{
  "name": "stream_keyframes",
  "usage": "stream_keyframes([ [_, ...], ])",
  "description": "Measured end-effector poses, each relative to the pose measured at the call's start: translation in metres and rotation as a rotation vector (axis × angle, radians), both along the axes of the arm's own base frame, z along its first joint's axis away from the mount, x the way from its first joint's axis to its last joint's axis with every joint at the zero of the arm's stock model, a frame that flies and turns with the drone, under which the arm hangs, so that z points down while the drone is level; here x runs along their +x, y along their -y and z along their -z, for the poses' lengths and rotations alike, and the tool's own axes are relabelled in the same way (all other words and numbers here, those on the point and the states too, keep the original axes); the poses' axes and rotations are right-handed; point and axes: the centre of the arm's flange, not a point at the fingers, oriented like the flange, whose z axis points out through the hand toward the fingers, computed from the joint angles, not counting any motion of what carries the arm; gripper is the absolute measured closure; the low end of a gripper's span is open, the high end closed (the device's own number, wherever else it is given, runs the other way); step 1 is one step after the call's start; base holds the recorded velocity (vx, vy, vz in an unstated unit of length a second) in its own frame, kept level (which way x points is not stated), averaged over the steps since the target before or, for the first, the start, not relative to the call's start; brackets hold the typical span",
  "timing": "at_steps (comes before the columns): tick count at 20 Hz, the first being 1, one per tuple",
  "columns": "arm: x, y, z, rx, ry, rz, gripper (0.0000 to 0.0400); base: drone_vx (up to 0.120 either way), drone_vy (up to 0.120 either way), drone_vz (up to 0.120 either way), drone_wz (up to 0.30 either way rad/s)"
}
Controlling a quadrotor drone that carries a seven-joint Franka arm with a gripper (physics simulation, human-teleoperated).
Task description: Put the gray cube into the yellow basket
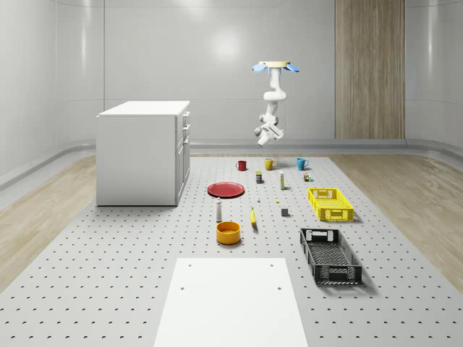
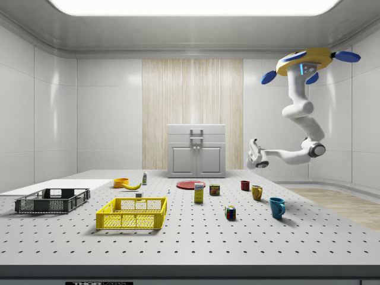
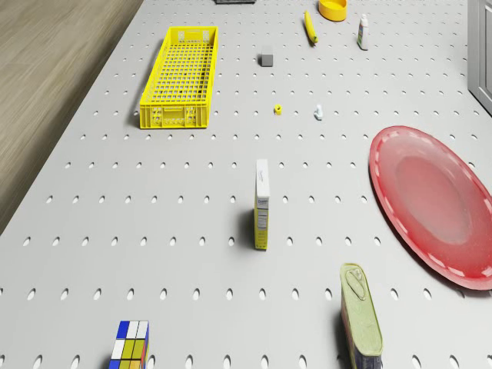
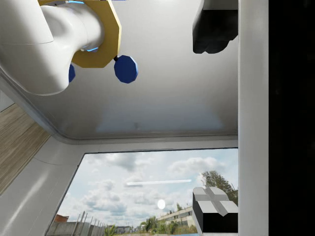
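A white sheet lies at the floor's near edge. Cube sits just beside the basket. The drone hovers over the mugs, gripper spread, empty.

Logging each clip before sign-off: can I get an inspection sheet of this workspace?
Surface: pegboard floor, white panel at front.
Job's things: gray cube on the floor beside yellow basket, apart from it.
Clutter: red plate, banana, mugs, black crate, tin, puzzle cube.
End effector: open, empty, high in the air; drone hovers above the mugs.
Cables: nothing seen.
Surroundings: white cabinet, wood wall panel.
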Motion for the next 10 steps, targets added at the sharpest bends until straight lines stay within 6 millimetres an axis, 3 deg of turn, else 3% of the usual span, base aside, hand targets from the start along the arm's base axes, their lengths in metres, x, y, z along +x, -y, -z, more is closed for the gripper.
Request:
stream_keyframes([
  [3, 0.001, -0.018, 0.042, -0.467, 0.0, 0.016, 0.0, 0.12, 0.0, 0.0, 0.0],
  [5, 0.002, -0.018, 0.077, -0.813, 0.0, 0.029, 0.0, 0.12, 0.0, 0.0, 0.0],
  [8, 0.004, 0.001, 0.12, -1.294, 0.0, 0.047, 0.0, 0.12, 0.0, 0.0, 0.0],
  [10, 0.005, 0.019, 0.138, -1.547, -0.001, 0.056, 0.0, 0.12, 0.0, 0.0, 0.0],
])
